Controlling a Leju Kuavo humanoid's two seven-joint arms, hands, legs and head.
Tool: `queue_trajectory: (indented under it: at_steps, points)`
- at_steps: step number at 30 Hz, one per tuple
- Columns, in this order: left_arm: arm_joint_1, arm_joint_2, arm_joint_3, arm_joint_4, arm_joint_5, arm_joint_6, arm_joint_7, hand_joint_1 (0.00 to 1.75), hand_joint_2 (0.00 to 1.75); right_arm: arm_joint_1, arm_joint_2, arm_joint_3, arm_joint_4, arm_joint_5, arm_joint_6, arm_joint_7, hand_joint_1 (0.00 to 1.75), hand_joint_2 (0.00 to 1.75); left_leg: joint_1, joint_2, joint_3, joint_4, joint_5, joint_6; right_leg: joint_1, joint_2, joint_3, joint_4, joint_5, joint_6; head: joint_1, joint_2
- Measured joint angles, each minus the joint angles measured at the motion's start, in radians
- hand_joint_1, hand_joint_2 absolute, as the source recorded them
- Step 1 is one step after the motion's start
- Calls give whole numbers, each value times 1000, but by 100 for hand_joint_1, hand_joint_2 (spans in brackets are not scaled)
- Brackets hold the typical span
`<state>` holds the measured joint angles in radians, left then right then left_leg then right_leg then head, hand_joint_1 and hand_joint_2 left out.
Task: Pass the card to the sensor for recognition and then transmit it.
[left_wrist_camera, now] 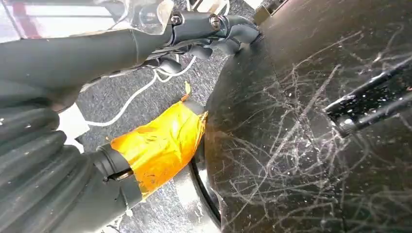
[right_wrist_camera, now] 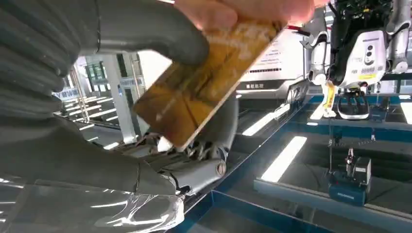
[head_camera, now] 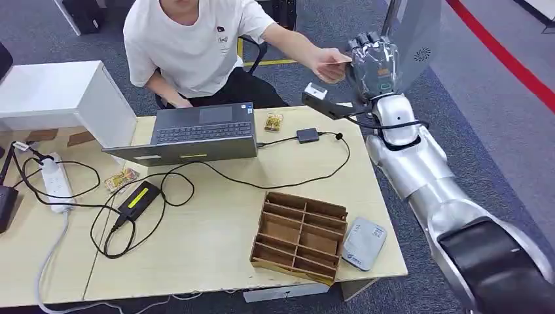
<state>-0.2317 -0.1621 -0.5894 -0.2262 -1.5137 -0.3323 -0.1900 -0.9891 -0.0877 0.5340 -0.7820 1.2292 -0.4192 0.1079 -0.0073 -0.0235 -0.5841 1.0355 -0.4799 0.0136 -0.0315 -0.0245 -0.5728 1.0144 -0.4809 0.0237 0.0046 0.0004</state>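
My raised right hand (head_camera: pixel 374 62) was closing around the thin golden-brown card (right_wrist_camera: pixel 204 82), its long axis pointing toward the person's hand (head_camera: pixel 329 65) pinching its far end.

The pale wooden table top (head_camera: pixel 216 229) looks matt; the brown compartment tray (head_camera: pixel 298 235) looks like plain wood; the silver right arm (head_camera: pixel 419 163) is glossy metal.

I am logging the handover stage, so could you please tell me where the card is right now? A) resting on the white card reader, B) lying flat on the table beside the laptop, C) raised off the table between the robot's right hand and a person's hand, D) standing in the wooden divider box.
C: the card is in the air beyond the table's far edge, with the person's hand on it at the right hand.
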Motion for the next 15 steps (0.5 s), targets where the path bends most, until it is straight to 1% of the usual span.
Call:
queue_trajectory:
  at_steps: [4,8,12,15]
  points:
    - [0,-1,0,0,-3,0,0,0,175,0,0,-8,14,-3,-11,-21,175,175,0,0,0,0,0,0,0,0,0,0,0,0,0,0]
    - [-1,-1,0,0,-3,0,0,0,175,0,0,-14,14,-3,-10,-27,175,175,0,0,0,0,0,0,0,0,0,0,0,0,0,0]
    - [-3,-3,0,0,16,-26,19,0,175,0,0,-17,14,-9,-10,-39,175,175,0,1,0,0,0,0,0,0,0,0,0,0,0,0]
    - [-6,-4,-1,0,-5,-23,-8,0,175,7,5,-20,8,-24,-14,-59,175,175,0,1,0,0,0,0,0,0,0,0,0,0,0,0]
